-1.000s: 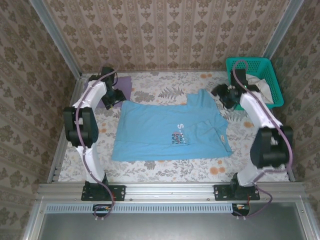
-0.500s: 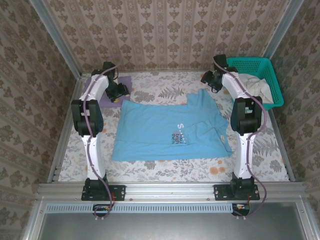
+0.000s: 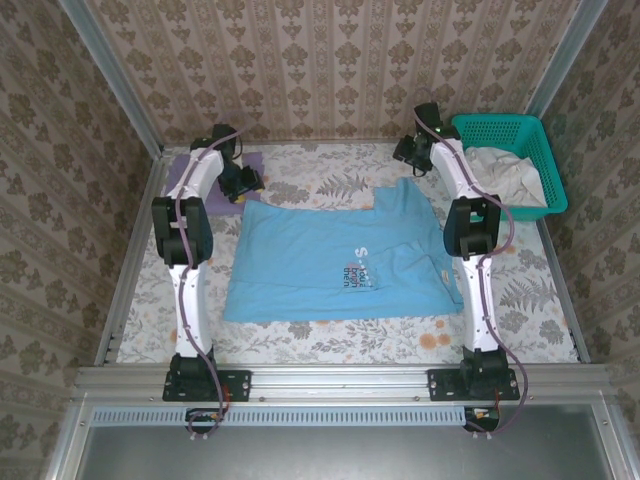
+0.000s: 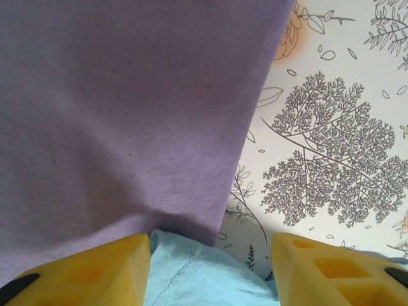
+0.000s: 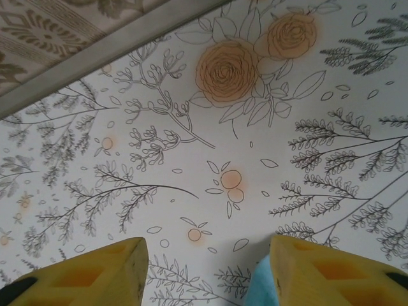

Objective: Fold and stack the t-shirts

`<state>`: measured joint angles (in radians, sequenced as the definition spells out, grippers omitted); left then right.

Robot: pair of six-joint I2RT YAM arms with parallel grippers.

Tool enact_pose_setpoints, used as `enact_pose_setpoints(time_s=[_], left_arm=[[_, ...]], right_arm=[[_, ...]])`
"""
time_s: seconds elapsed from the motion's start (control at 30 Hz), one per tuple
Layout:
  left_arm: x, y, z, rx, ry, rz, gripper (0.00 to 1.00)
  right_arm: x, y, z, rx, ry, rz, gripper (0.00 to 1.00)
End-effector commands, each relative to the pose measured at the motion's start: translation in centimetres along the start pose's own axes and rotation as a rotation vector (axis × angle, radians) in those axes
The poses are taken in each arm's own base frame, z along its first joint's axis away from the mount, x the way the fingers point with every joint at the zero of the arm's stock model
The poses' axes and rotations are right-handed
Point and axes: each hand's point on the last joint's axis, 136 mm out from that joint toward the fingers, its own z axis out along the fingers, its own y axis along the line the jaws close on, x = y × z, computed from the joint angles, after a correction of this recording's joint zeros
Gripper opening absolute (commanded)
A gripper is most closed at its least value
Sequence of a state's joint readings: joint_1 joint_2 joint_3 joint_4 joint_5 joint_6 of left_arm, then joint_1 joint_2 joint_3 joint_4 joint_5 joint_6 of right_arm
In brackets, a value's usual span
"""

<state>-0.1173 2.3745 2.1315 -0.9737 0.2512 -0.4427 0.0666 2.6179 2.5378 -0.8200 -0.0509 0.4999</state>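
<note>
Seen from my remote station: the sky-blue tee (image 3: 330, 260) lies flat mid-bench, print up, with bare flowered bench (image 3: 320, 182) free along its far edge and a strip open at its near hem. The left end effector (image 3: 243, 186) hangs at the tee's far-left corner, yellow fingers (image 4: 95, 271) spread apart. In the left wrist view the blue edge lies loose between them, just below the lavender tee (image 4: 127, 115). That second tee rests at the far-left corner of the bench, its right edge running diagonally beside open cloth. The right end effector (image 3: 408, 155) sits past the tee's far-right corner, also spread and pinching nothing, over bare bench near the back rail (image 5: 95, 54). A teal basket (image 3: 500, 122) holding pale cloth (image 3: 505, 165) crowds the far-right corner.
</note>
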Motion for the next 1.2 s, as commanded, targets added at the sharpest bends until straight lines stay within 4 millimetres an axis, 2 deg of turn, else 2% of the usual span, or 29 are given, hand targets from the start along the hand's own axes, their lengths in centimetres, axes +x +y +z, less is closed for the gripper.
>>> enact_pose_setpoints(time_s=[0.0, 0.23, 0.53, 0.83, 1.0, 1.17], left_arm=[[1.0, -0.3, 0.2, 0.001, 0.038, 0.041, 0.53], [1.3, -0.2, -0.1, -0.020, 0.041, 0.062, 0.53], [1.0, 1.6, -1.1, -0.167, 0.005, 0.114, 0.59], [1.3, 0.4, 1.0, -0.145, 0.030, 0.129, 0.57], [1.3, 0.2, 1.3, -0.139, 0.031, 0.127, 0.51], [1.4, 0.7, 1.4, -0.167, 0.034, 0.131, 0.50]], right_arm=[[2.0, -0.8, 0.5, 0.057, 0.079, -0.016, 0.54], [2.6, -1.1, 1.1, 0.070, 0.097, -0.021, 0.53], [3.7, -1.8, 1.9, 0.089, 0.133, -0.037, 0.54], [4.3, -2.2, 2.7, 0.075, 0.162, -0.013, 0.55], [4.0, -2.2, 2.5, 0.066, 0.160, -0.006, 0.55], [4.0, -2.5, 2.6, 0.069, 0.162, 0.002, 0.55]])
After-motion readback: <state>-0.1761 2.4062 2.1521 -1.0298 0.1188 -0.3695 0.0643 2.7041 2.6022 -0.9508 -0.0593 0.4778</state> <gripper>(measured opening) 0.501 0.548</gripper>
